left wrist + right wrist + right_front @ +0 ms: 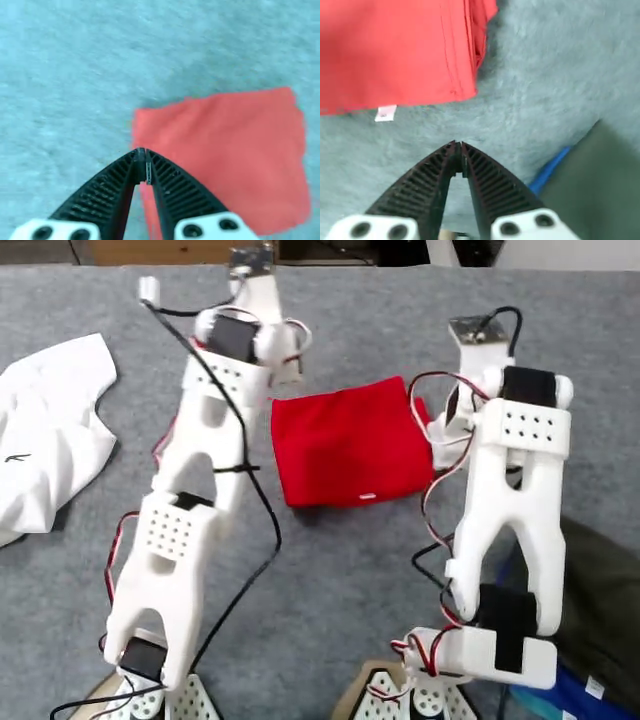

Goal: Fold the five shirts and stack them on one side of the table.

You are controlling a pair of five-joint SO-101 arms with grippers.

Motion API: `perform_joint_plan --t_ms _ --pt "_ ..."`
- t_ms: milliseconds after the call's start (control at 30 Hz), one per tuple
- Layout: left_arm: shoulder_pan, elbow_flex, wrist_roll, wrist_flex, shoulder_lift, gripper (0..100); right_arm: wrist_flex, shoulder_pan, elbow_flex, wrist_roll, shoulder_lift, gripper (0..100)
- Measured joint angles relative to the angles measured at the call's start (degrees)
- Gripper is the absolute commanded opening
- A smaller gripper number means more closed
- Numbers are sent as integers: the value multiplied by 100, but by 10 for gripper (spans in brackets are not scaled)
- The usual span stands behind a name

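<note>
Status: roughly one of five done, by my read. Red shirt is folded into a compact rectangle and lies mid-bench between the two arms. It isn't at either side, so it needs to be moved or used to start the stack. White shirt is spread loose and rumpled at the left edge of the bench, not folded. At the right edge, by the right arm's base, there's a dark cloth with a blue one poking out beneath it; can't tell if either is folded. That makes four garments by my count. Left gripper has its jaws pressed together with nothing between them, tips over the red shirt's corner; can't tell if they touch the fabric. Right gripper is also pressed together and empty, over bare bench just beside the red shirt's tagged edge, between it and the dark cloth. Remaining: fold the white one, deal with the right-side pile, then stack everything on one side.
</note>
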State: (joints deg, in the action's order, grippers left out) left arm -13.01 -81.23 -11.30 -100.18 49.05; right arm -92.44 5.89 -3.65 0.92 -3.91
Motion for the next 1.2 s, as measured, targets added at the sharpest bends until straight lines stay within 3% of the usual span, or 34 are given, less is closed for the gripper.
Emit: perform_joint_plan --t_ms 67,233,533,833,1033,1200 --pt "281 70 79 0 9 19 220 -123 -290 598 0 45" --pt "932 334 264 0 -44 19 1116 -343 -1169 1741 0 252" --pt "1178 1415 422 0 -958 19 2479 -668 -1582 2154 0 215" --pt "1178 1503 422 0 -1116 19 3279 -721 -1556 2734 1468 283" --pt "1178 1503 422 0 -1116 19 3367 -730 -1002 2743 2426 271" --pt "1178 1503 431 0 -1116 19 3358 -747 -756 2743 2664 55"
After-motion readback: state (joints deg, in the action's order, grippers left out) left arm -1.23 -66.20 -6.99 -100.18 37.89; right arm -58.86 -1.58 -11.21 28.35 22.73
